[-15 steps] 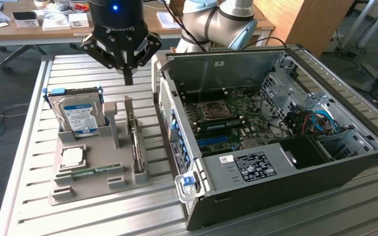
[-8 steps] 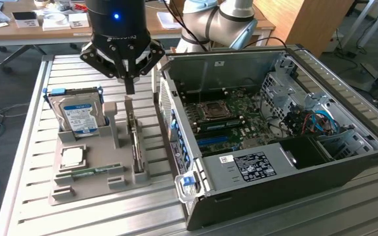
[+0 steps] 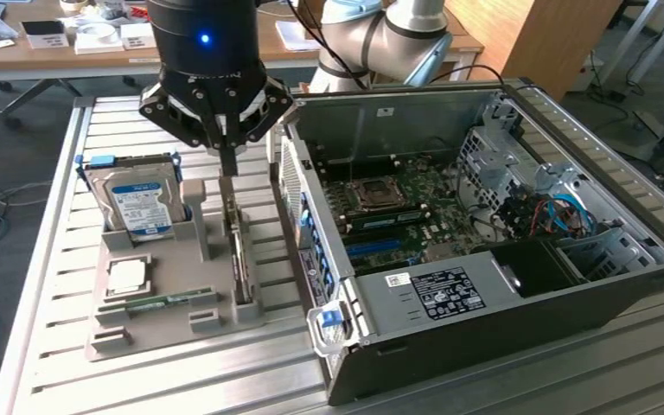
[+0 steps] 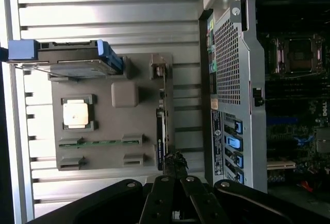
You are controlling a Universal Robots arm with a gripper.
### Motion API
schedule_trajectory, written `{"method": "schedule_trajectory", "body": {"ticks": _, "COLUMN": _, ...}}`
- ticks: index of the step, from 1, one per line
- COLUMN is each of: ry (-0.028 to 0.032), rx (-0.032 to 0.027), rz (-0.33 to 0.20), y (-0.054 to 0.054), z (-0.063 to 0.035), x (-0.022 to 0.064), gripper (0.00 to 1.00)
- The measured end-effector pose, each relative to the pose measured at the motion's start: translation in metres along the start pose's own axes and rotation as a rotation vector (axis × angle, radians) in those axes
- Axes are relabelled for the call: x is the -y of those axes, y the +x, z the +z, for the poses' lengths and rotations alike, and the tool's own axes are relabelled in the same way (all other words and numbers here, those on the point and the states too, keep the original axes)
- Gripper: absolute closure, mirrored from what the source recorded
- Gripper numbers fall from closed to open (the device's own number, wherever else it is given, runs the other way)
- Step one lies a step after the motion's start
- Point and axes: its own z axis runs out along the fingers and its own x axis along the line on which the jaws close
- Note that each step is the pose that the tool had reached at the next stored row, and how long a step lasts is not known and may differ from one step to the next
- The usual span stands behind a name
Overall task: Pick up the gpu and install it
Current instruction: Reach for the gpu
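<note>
The gpu [image 3: 238,251] is a thin card standing on edge in a slot of the grey holder [image 3: 159,337], just beside the open computer case [image 3: 563,294]. In the wrist view the gpu [image 4: 160,131] shows edge-on as a dark strip. My gripper [image 3: 227,171] hangs directly over the card with its fingers shut together. Their tips [image 4: 175,161] are still well above the card's top edge. Nothing shows between the fingers.
The holder also carries a silver hard drive [image 3: 136,203] with a blue-white label, a square processor [image 3: 128,277] and a green memory stick [image 3: 159,303]. The case lies open with its motherboard [image 3: 390,207] exposed. All stand on a slatted metal table [image 3: 44,259].
</note>
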Motion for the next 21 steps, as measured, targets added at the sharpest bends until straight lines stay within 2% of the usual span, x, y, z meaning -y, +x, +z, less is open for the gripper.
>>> {"method": "schedule_trajectory", "body": {"ticks": 6, "ry": 0.0001, "rx": 0.0, "rz": 0.0, "y": 0.003, "z": 0.0006, "x": 0.003, "gripper": 0.89}}
{"method": "schedule_trajectory", "body": {"ticks": 21, "ry": 0.0007, "rx": 0.0002, "rz": 0.003, "y": 0.003, "z": 0.0054, "x": 0.0192, "gripper": 0.89}}
